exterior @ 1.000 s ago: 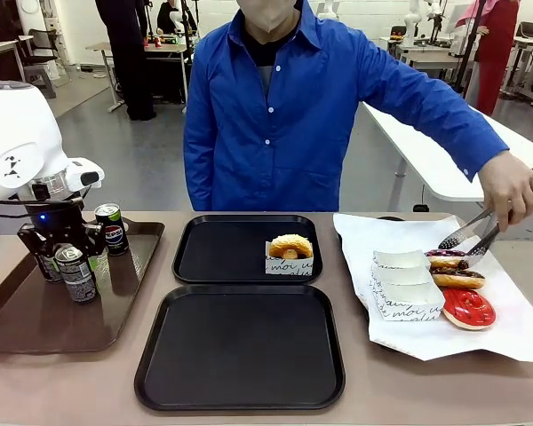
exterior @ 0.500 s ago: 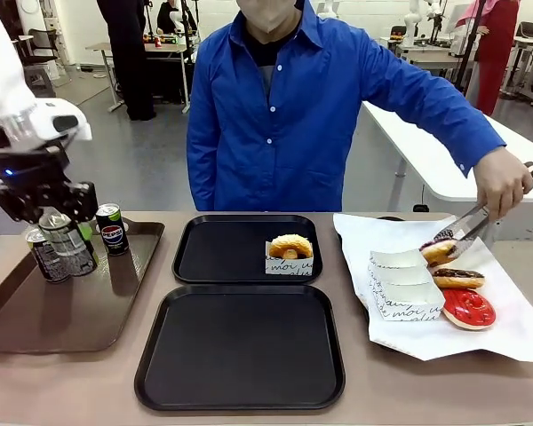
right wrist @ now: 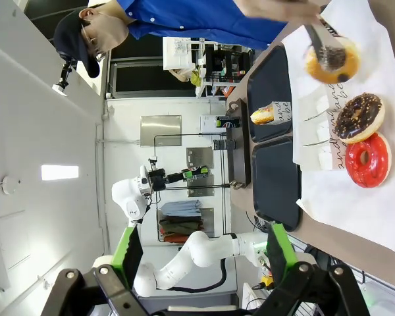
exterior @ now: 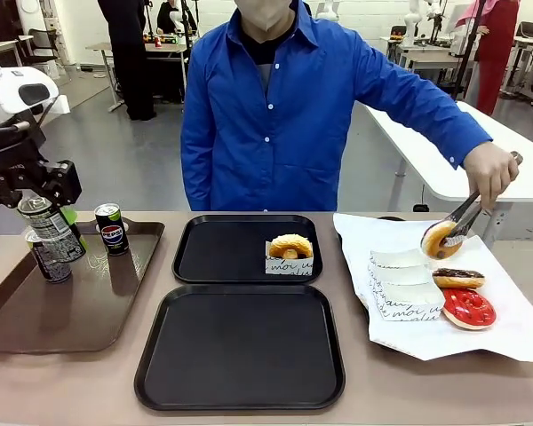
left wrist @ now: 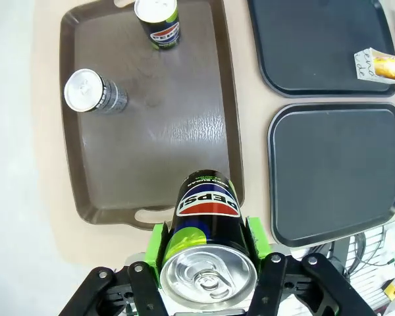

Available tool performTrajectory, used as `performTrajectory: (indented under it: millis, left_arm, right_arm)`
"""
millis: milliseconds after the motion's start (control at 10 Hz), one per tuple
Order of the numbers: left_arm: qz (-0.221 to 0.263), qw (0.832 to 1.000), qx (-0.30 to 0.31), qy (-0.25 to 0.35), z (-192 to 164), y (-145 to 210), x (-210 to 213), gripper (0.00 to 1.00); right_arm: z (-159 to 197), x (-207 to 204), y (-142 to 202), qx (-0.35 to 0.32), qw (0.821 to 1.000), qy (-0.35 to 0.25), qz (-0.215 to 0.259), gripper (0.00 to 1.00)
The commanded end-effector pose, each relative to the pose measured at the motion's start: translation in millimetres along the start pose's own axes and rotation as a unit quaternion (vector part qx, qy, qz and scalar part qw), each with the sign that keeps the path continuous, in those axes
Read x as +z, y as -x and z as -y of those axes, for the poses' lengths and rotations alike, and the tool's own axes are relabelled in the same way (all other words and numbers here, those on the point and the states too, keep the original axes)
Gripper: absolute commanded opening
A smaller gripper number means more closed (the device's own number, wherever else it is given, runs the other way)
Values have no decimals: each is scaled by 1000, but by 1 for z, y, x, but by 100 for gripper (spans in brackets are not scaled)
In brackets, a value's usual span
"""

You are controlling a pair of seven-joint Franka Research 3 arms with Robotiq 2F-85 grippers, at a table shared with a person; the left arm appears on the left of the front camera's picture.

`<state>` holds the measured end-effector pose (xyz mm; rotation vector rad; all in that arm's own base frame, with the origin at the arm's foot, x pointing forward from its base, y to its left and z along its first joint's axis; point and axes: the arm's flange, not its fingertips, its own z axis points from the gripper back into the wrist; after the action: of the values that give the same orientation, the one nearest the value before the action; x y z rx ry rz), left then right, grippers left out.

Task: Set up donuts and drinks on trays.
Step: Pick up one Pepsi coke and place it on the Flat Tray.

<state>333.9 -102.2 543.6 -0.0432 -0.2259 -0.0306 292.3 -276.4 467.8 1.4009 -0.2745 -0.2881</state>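
Note:
My left gripper (exterior: 34,197) is shut on a dark soda can (exterior: 46,227) and holds it in the air above the left end of the brown tray (exterior: 80,311). In the left wrist view the can (left wrist: 207,230) sits between the green pads. Two more cans (exterior: 50,259) (exterior: 112,228) stand on that tray. The far black tray (exterior: 222,253) carries one boxed glazed donut (exterior: 290,251); the near black tray (exterior: 240,346) is bare. The person's tongs hold a chocolate-iced donut (exterior: 438,238) above the paper. My right gripper (right wrist: 204,240) is open and holds nothing.
White paper (exterior: 515,328) at the right holds folded white boxes (exterior: 400,284), a chocolate donut (exterior: 457,278) and a red-iced donut (exterior: 468,308). The person in a blue shirt stands at the far edge, one arm stretched over the paper.
My left gripper has risen and shifted left, lifting the can off the brown tray. The person's tongs have picked a chocolate-iced donut from the paper and raised it.

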Motion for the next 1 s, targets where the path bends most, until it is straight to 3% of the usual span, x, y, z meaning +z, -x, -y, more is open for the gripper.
performTrajectory:
  millis: [0, 600, 700, 900]
  left_arm:
    - [-8, 1000, -3, -1, 2, -1, -2, 4]
    - [-8, 1000, -3, -1, 2, -1, -2, 4]
    - [-8, 1000, -2, -2, 2, -1, -5, 59]
    - [-16, 998, -60, -29, 69, -29, -20, 59]
  right_arm:
    - [0, 1, 1, -1, 1000, -8, 0, 100]
    - [0, 1, 1, -1, 1000, -8, 0, 100]
    - [0, 1, 1, -1, 1000, -8, 0, 100]
    - [0, 1, 1, -1, 1000, -8, 0, 100]
